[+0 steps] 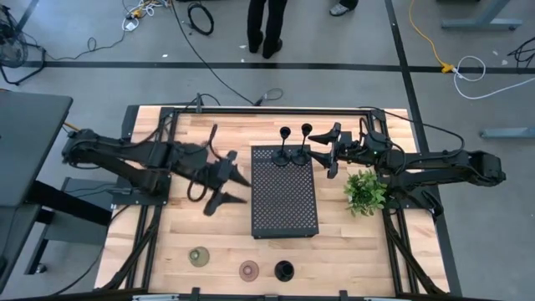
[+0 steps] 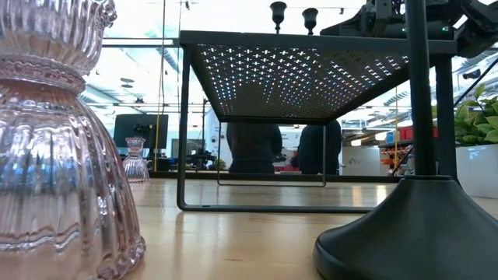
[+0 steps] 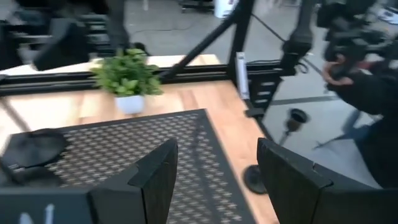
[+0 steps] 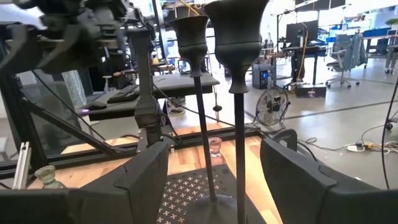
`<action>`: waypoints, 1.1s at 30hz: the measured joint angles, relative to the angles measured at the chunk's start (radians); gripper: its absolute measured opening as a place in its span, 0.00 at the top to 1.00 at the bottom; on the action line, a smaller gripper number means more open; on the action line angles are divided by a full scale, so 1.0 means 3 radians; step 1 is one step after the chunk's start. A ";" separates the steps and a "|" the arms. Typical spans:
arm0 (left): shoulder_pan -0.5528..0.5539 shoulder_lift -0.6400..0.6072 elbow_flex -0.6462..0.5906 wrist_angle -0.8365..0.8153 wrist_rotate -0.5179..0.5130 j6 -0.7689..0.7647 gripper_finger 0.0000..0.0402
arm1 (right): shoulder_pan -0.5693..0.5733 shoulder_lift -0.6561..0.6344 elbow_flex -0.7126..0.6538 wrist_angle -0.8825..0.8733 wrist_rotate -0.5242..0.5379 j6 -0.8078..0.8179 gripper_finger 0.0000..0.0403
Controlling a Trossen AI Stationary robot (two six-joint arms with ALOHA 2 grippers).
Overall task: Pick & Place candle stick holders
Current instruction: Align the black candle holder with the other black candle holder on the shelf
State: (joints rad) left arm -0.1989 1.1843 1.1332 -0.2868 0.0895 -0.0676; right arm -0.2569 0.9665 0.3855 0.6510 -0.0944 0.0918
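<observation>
Two slim black candle stick holders stand upright by their round bases on the far end of the black perforated tray. My right gripper is open just right of them. In its wrist view the nearer stem stands ahead between the fingers, untouched. My left gripper is open and empty at the tray's left side. An olive holder, a pinkish one and a third black one stand near the front edge. Another pinkish holder stands left of the tray.
A small green plant in a white pot stands right of the tray, close under my right arm. The tray stands raised on thin legs. People stand beyond the table's far edge.
</observation>
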 joint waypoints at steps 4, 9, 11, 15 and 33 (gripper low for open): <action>-0.0293 0.0001 0.0000 -0.0003 -0.0158 -0.0049 0.45 | 0.0000 0.0000 0.0000 0.0000 0.0000 0.0005 0.36; -0.0684 0.0041 -0.0006 -0.0004 -0.0573 -0.0192 0.45 | 0.0000 0.0000 0.0000 -0.0003 0.0000 0.0005 0.36; -0.0810 0.0090 -0.0001 0.0018 -0.0736 -0.0242 0.45 | 0.0000 0.0000 0.0000 -0.0004 0.0000 0.0019 0.36; -0.1074 0.0198 -0.0002 0.0041 -0.1017 -0.0364 0.45 | 0.0000 0.0000 0.0000 -0.0009 0.0000 0.0020 0.36; -0.1709 0.1226 -0.0005 0.0923 -0.1768 -0.0701 0.45 | 0.0000 0.0000 0.0000 -0.0016 -0.0001 0.0029 0.36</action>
State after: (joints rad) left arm -0.7117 1.5522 1.1316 -0.0099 -0.4409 -0.2780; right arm -0.2569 0.9665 0.3855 0.6461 -0.0948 0.1005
